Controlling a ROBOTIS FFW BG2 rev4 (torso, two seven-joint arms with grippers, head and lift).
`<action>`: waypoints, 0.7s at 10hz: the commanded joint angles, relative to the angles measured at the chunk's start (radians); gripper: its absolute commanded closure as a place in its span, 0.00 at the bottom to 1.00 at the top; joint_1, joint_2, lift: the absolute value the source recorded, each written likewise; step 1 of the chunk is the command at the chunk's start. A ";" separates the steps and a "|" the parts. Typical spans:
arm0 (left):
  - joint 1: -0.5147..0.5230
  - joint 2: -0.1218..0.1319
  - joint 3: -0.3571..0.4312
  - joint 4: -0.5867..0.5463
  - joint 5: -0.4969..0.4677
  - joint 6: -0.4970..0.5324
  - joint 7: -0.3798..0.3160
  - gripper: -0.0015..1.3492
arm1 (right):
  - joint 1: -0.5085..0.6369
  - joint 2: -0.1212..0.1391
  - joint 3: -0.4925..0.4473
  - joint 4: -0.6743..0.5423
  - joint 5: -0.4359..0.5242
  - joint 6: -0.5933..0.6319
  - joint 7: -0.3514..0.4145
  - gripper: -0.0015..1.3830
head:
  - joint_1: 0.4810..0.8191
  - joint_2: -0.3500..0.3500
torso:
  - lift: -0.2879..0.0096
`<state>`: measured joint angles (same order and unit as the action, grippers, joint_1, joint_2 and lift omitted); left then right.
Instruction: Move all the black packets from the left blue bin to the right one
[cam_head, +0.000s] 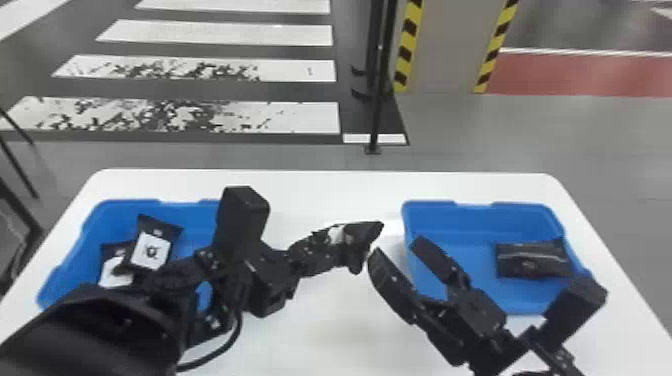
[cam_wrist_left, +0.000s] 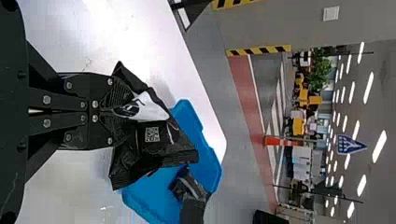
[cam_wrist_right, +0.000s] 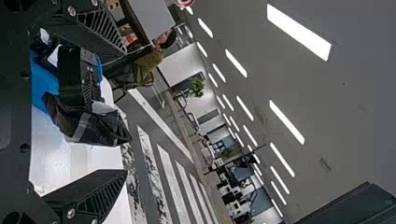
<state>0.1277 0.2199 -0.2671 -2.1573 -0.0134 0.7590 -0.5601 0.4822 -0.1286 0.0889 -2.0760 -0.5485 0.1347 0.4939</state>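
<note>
Looks like a black packet (cam_wrist_left: 154, 150) handoff, midway between the tabletop (cam_head: 325, 330) side edges
Left gripper (cam_wrist_left: 122, 111) pinches it; right gripper (cam_head: 394, 246), wide open, empty, should straddle the free end first.

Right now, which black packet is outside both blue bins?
The held packet, gripped by the left gripper above the white table. Two others lie in the left blue bin, another in the right blue bin.
</note>
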 joint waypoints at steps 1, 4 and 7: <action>-0.003 -0.004 -0.022 0.001 0.025 -0.008 0.000 0.89 | -0.013 0.000 0.015 0.008 -0.008 0.000 -0.001 0.09 | 0.63 0.42 | 0.50; -0.010 -0.005 -0.070 0.001 0.067 -0.028 0.003 0.89 | -0.050 0.006 0.025 0.060 -0.014 -0.002 -0.021 0.09 | 0.63 0.37 | 0.50; -0.010 -0.004 -0.078 0.001 0.077 -0.033 0.003 0.89 | -0.075 0.009 0.015 0.097 -0.014 -0.010 -0.040 0.74 | 0.63 0.32 | 0.50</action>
<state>0.1176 0.2162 -0.3446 -2.1561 0.0634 0.7269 -0.5568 0.4089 -0.1206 0.1056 -1.9822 -0.5618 0.1255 0.4539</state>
